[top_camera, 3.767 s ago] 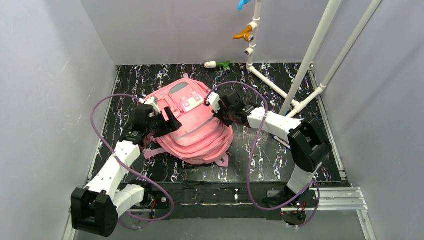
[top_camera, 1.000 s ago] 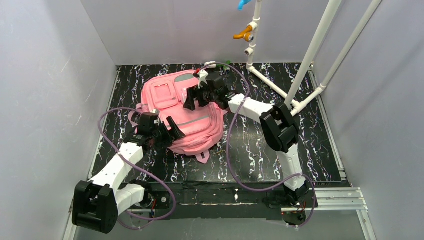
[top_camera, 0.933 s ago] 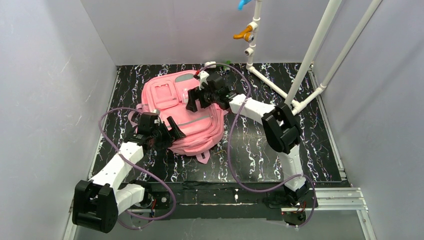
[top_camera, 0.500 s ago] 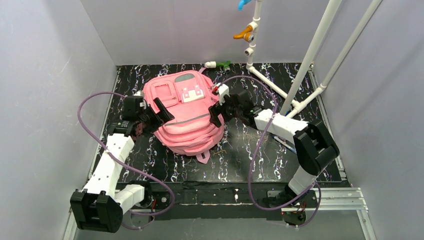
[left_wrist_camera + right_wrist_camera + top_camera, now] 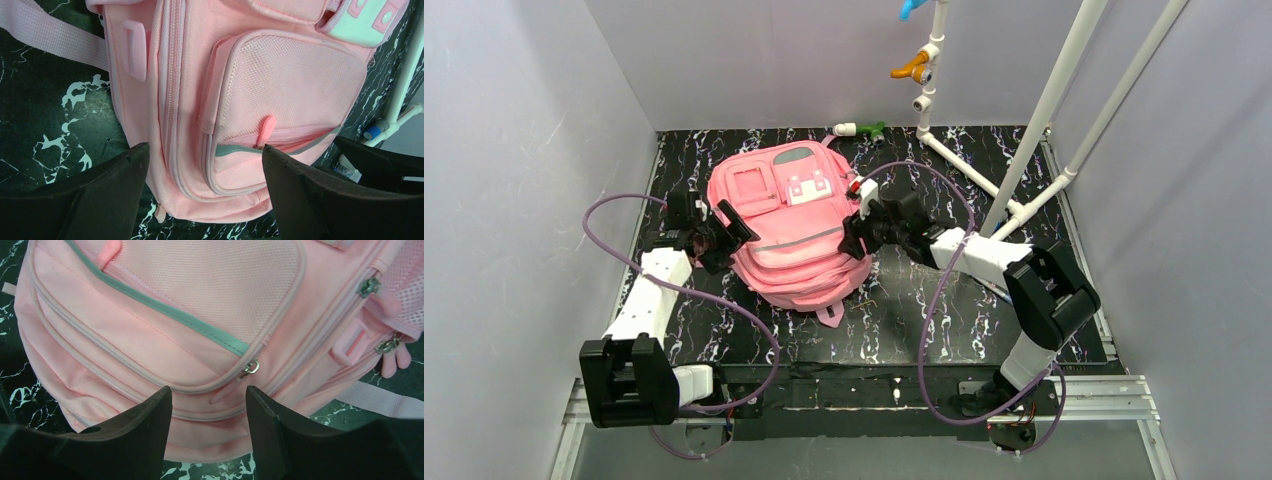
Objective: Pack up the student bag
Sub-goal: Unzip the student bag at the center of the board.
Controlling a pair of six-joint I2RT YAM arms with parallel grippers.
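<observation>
While the soft bright-pink fabric backpack (image 5: 789, 235) is lying flat in the upper middle of the top view, just where it lay half a second ago, it is being flanked by both arms. The left gripper (image 5: 722, 228) is being held at the bag's left edge, slightly further left in the frame than before, with its arm's base joint now swung toward the lower left. The right gripper (image 5: 854, 238) is being kept at the bag's right edge, whereas a second ago it was up over the top pockets. Both pairs of black fingers are being held apart, the left widely and the right less so. Nothing is being clamped between them. Whether the fabric is being touched cannot be told.

A small pale patch (image 5: 807, 187) with pink squares is being shown near the bag's top. Any lettering on it is too small to be read.

Finely woven cloth with piped seams is being shown in the wrist views. A mesh front pocket (image 5: 295, 85) is being crossed below by a smooth grey reflective stripe (image 5: 165, 310), and small metal zip pulls (image 5: 251, 366) are being seen on the curved zip lines. A flat webbing strap (image 5: 50, 37) is being laid out over the glossy black marbled tabletop (image 5: 944, 310).
</observation>
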